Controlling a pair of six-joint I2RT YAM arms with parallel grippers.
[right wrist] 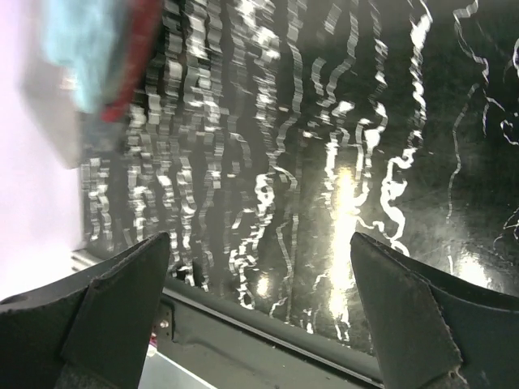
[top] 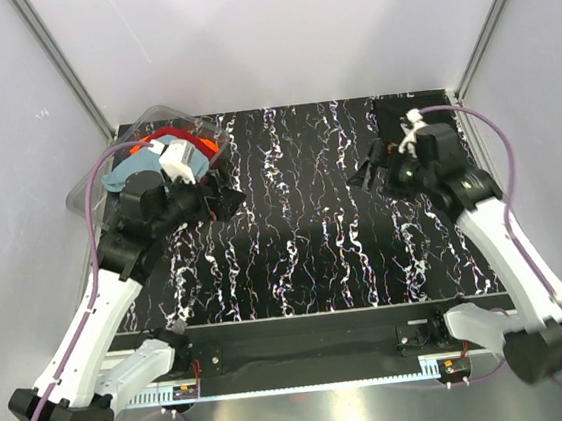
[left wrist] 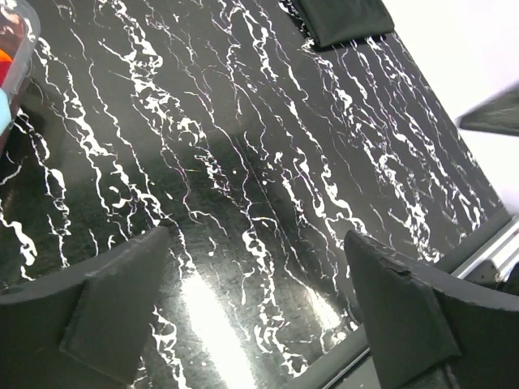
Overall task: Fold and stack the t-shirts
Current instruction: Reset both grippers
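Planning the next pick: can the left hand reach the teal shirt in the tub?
Probably yes, once it turns. The teal shirt lies uncovered in the open clear tub just beside the left hand, which is open and empty but points away, toward mid-table.

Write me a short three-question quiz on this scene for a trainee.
1. True or false: the left pincer and the right pincer are both open and empty.
2. Which t-shirts lie in the clear tub? A) the black one only B) the teal-blue t-shirt and the red-orange t-shirt C) all three
3. Fill in: the black t-shirt lies at the far ____ corner of the table, by the robot's sides.
Key: 1 true; 2 B; 3 right.
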